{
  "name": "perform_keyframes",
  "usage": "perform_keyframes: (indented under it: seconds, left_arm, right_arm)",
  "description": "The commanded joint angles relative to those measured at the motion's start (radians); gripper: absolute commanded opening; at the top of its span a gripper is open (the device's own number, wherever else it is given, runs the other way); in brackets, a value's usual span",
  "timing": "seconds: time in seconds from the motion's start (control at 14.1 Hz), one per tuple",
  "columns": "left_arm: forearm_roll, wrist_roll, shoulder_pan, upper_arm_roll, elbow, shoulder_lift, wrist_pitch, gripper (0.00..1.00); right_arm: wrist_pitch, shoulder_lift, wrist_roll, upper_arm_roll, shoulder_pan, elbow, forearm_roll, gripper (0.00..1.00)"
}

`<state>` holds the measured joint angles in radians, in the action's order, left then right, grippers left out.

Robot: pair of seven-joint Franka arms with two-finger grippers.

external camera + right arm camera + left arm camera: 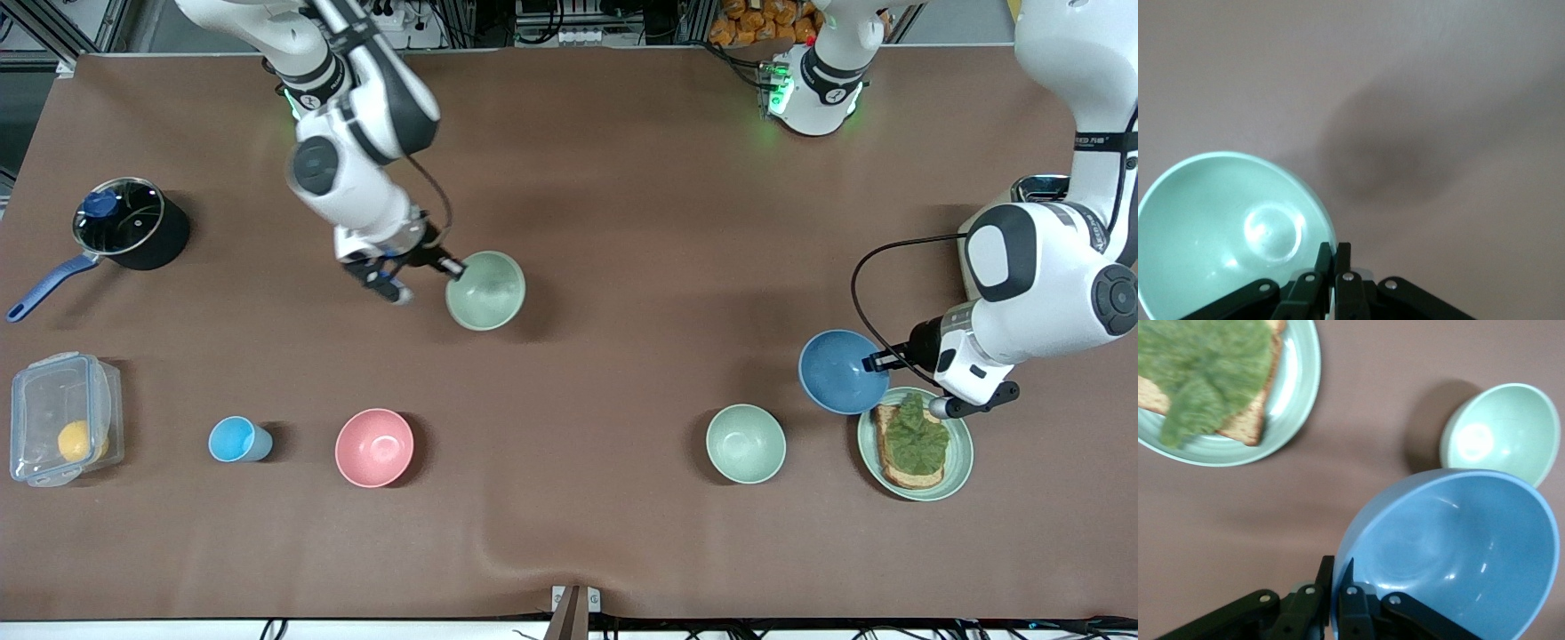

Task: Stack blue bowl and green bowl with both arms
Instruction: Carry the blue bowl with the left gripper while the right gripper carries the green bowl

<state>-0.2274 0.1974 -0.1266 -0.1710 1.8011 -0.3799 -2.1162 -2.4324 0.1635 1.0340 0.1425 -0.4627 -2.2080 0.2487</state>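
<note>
Now 2 bowls up, 1 per arm.
L gripper (876, 363) pinches the blue bowl (840, 372) by its rim, over the table beside the green plate (960, 462) w/ toast. R gripper (453, 267) is clamped on the green bowl (485, 290) rim, lifted above mid-table. A 2nd pale green bowl (746, 443) sits near the plate.

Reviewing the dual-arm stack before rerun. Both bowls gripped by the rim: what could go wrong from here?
1. Left gripper pinches only the blue bowl rim; it could tilt or slip over the sandwich plate.
2. Right gripper holds the green bowl equally thinly.
3. A second green bowl nearby invites mis-stacking.
</note>
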Motion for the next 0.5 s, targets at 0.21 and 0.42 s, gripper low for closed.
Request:
perform_keyframes:
  seconds: [0.21, 0.42]
  left_arm:
    - [-0.064, 0.166, 0.012, -0.091, -0.035, 0.006, 0.016, 0.0]
    - [-0.066, 0.236, 0.042, -0.123, -0.049, -0.016, 0.016, 0.0]
  right_arm:
    - [-0.034, 0.204, 0.417, -0.001, -0.169, 0.172, -0.227, 0.0]
    - [-0.045, 0.225, 0.48, -0.001, -0.227, 0.189, -0.23, 0.0]
